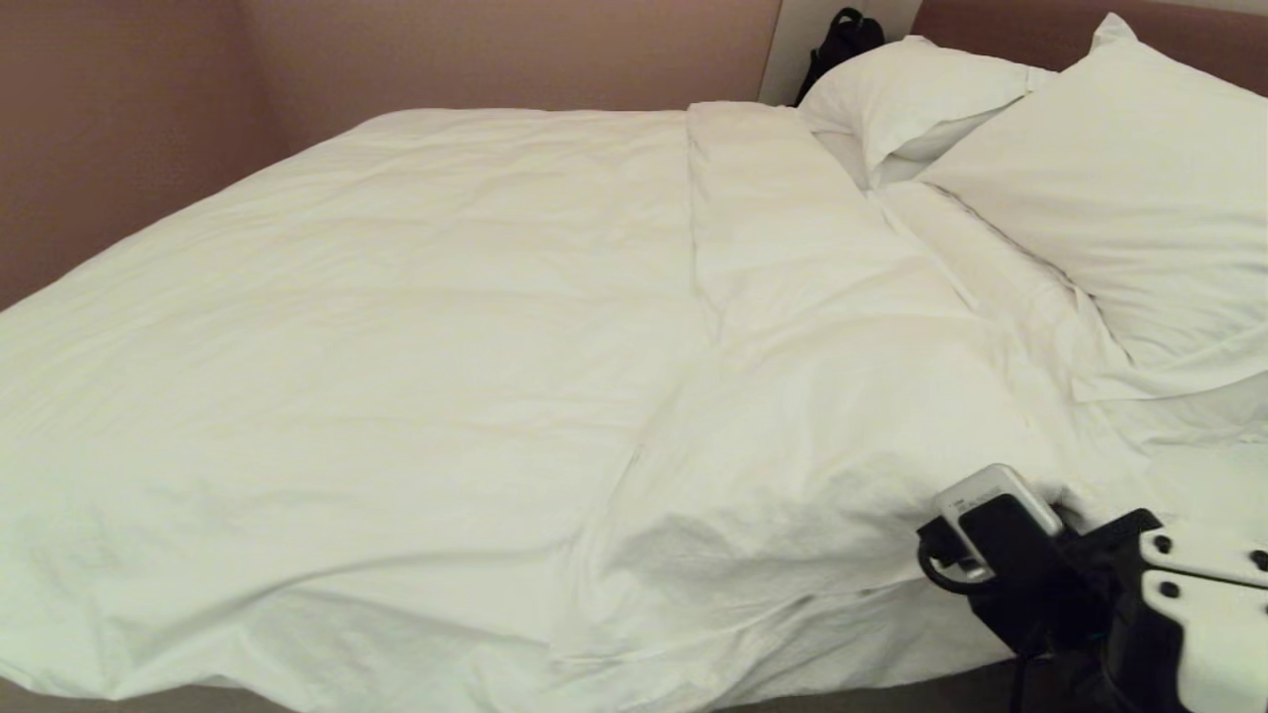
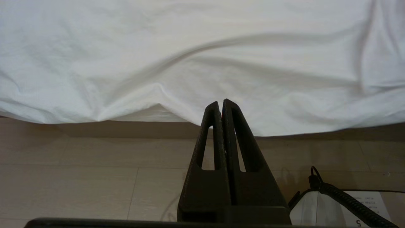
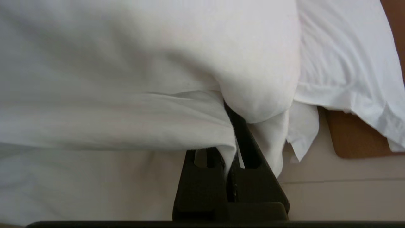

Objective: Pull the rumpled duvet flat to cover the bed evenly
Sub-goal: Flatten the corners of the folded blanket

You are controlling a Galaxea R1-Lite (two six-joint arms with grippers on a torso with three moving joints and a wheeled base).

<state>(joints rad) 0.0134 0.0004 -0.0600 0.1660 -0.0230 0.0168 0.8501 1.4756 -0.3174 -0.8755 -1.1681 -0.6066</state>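
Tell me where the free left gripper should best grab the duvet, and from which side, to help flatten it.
Probably the duvet's hanging near edge, where a pinchable ridge peaks beside the shut left gripper. Come in from the floor side, level, opening first. The edge hangs free of the bed there. The right gripper is shut on the edge near the pillows.

Dim warm light, soft shadows, right wrist view perhaps slightly blurred
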